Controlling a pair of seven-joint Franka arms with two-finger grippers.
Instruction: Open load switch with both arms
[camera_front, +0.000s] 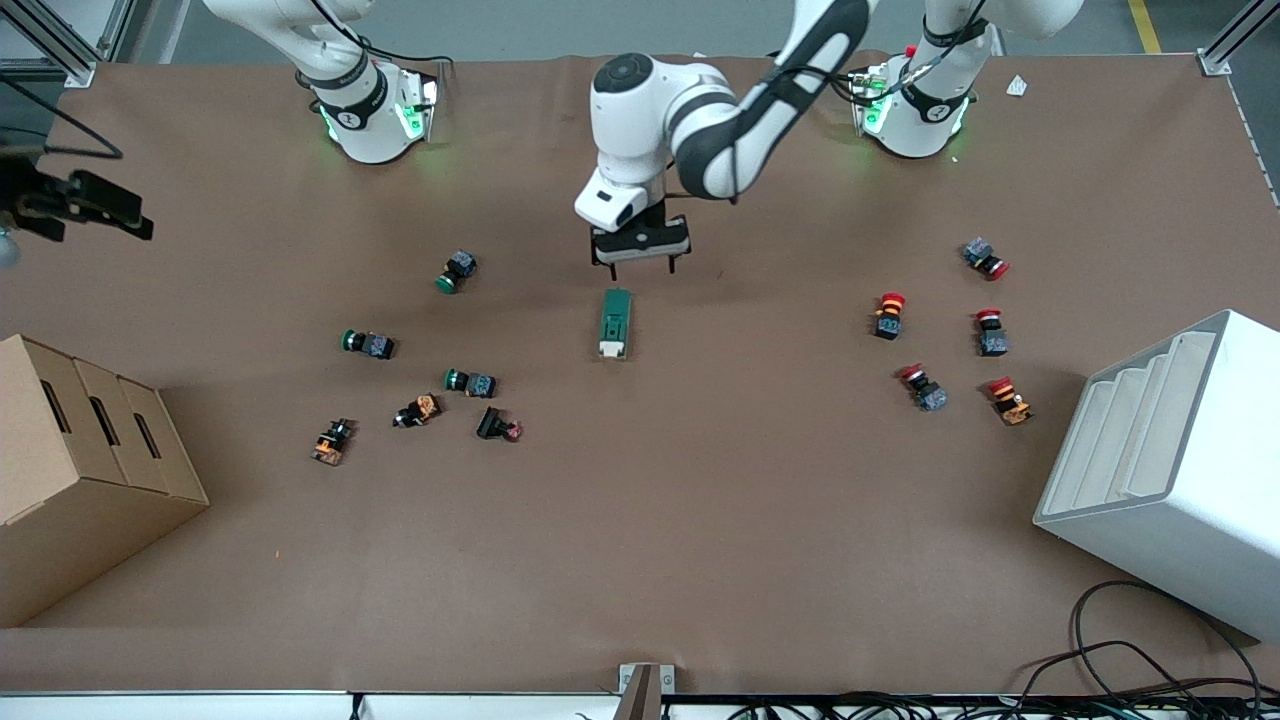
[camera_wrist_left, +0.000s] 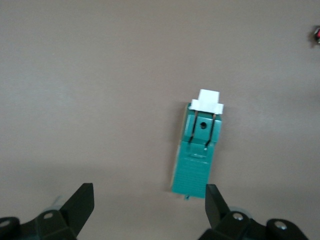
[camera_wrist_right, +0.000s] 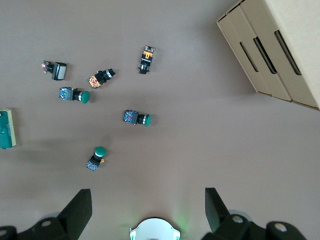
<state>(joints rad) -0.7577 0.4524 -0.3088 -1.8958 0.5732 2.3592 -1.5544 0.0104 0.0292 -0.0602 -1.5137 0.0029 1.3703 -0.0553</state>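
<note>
The load switch (camera_front: 614, 323) lies flat near the middle of the table, a dark-green block with its white lever end toward the front camera. In the left wrist view the load switch (camera_wrist_left: 197, 150) sits ahead of the open fingers, mostly in line with the gap. My left gripper (camera_front: 642, 268) hangs open and empty over the table, close to the switch's green end; the left wrist view shows the same gripper (camera_wrist_left: 149, 194) spread wide. My right gripper (camera_wrist_right: 148, 200) is open and empty, high up and off to one side of its own green-lit base (camera_wrist_right: 155, 230), and the load switch (camera_wrist_right: 6, 129) shows at that view's edge.
Several green and orange push buttons (camera_front: 470, 382) lie scattered toward the right arm's end. Several red ones (camera_front: 889, 314) lie toward the left arm's end. A cardboard box (camera_front: 80, 470) and a white ribbed bin (camera_front: 1170, 470) stand at the table's two ends, nearer the front camera.
</note>
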